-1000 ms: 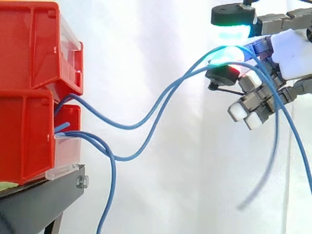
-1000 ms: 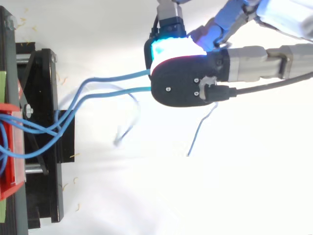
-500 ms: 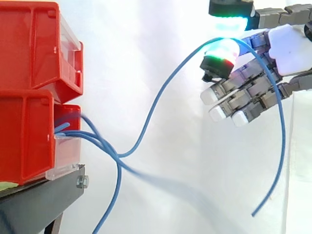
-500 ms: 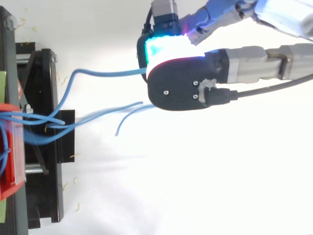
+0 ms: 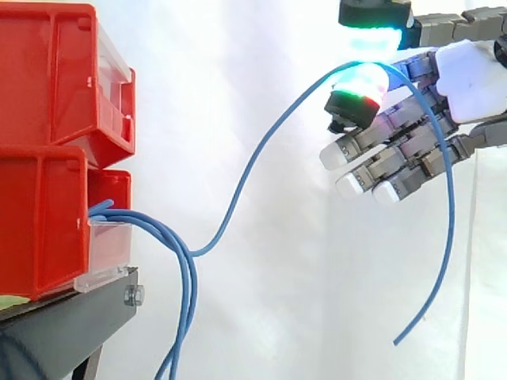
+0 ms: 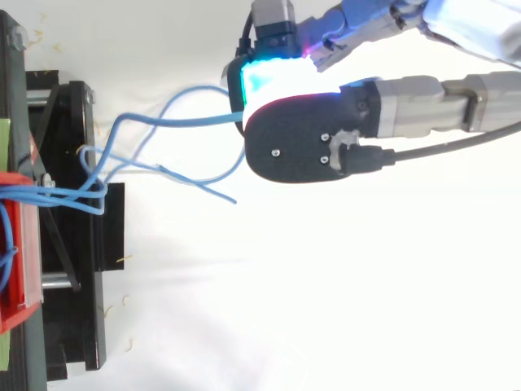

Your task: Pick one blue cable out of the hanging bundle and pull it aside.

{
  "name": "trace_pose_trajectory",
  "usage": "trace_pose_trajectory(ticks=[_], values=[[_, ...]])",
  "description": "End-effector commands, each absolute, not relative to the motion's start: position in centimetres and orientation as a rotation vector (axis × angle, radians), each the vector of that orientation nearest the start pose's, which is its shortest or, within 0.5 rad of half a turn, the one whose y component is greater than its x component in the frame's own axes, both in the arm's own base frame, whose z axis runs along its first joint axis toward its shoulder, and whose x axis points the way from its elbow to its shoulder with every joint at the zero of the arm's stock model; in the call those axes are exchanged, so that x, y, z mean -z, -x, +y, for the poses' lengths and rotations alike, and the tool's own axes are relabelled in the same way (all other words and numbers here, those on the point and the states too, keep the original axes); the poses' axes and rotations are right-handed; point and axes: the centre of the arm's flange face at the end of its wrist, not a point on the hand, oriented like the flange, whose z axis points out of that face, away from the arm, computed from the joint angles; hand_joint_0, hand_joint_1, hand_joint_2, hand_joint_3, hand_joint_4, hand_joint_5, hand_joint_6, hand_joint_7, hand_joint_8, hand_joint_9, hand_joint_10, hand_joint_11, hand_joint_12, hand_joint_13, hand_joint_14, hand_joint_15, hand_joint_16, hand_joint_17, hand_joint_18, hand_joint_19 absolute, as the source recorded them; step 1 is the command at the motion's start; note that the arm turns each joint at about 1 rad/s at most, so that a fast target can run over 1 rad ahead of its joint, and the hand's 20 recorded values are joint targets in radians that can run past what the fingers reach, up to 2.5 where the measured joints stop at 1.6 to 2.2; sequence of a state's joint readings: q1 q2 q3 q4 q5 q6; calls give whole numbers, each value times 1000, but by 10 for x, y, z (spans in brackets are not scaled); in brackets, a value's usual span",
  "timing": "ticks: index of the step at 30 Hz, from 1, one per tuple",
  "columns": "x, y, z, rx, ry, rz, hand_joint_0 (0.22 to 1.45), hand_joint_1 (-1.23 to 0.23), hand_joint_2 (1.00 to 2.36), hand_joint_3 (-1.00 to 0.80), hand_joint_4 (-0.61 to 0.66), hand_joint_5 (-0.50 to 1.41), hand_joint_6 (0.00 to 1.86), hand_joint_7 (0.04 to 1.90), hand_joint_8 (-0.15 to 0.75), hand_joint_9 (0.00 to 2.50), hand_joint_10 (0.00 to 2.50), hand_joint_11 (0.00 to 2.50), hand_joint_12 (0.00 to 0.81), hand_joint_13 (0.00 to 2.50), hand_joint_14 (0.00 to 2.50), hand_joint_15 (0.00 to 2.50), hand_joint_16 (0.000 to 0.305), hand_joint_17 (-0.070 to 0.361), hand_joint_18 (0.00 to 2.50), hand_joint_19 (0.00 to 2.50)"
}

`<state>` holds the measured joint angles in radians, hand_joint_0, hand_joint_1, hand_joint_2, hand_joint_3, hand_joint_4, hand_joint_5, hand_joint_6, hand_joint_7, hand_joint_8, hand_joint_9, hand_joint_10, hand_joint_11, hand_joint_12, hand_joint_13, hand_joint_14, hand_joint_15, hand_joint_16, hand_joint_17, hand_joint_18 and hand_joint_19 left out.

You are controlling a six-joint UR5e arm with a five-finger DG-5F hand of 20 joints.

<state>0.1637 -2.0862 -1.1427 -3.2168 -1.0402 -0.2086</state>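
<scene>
- The blue cable [image 5: 451, 222] is what I'm watching: one strand, up in the air to the right of the bins. It leaves the lower bin, dips, climbs rightward to the hand, then drapes over it and hangs with its free end loose below.
- The hand [image 5: 412, 150] sits high on the right. It pinches that cable between two glowing pads [image 5: 356, 83], one cyan above and one green and red beneath. The other fingers reach out nearly straight to the left, slightly spread and touching nothing.
- From above I see the same cable [image 6: 195, 120] running into the cyan pad at the hand's black housing [image 6: 301, 138].
- The bundle [image 5: 188, 317] of remaining blue strands spills from the lower bin's front and hangs straight down beside the stand. I make out at least two, but can't count them for certain.
- Two red bins, stacked at the left: the upper one [image 5: 55, 71] and the lower one [image 5: 40, 222], which has a clear lip [image 5: 107, 249] on its front.
- One black stand [image 5: 63, 324] carries them.
- Behind everything hangs the white curtain [image 5: 238, 47]. From above, the white surface [image 6: 326, 309] has small yellowish flecks [image 6: 122, 301] scattered near the stand.
</scene>
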Motion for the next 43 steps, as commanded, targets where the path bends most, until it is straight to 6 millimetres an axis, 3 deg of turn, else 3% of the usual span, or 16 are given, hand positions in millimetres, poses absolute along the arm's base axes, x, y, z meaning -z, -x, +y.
trace_pose_trajectory(ticks=[1, 11, 19, 23, 30, 43], values=[[-386, -690, -72, -669, -1292, 1191, 678, -886, 1001, 215, -95, -93, 896, 1508, 203, 748, 0, 29, 410, 588, 11, 305, 55, 123, 578, 382], [-386, -690, -72, -669, -1292, 1191, 674, -888, 1010, 206, -92, -93, 896, 1496, 210, 787, 2, 77, 418, 625, 12, 344, 54, 122, 586, 398], [-386, -690, -72, -669, -1292, 1191, 670, -887, 1027, 201, -111, -91, 896, 1486, 209, 809, 2, 100, 379, 639, 13, 381, 47, 106, 550, 408], [-386, -690, -72, -669, -1292, 1191, 662, -884, 1049, 192, -128, -92, 896, 1486, 200, 790, 2, 100, 366, 586, 14, 361, 47, 106, 379, 309], [-386, -690, -72, -669, -1292, 1191, 646, -880, 1099, 175, -150, -92, 896, 1468, 203, 756, 2, 82, 334, 552, 12, 350, 31, 70, 110, 199], [-386, -690, -72, -669, -1292, 1191, 660, -885, 1043, 180, -153, -98, 896, 1458, 211, 743, 1, 91, 358, 526, 13, 333, 34, 77, 121, 164]])
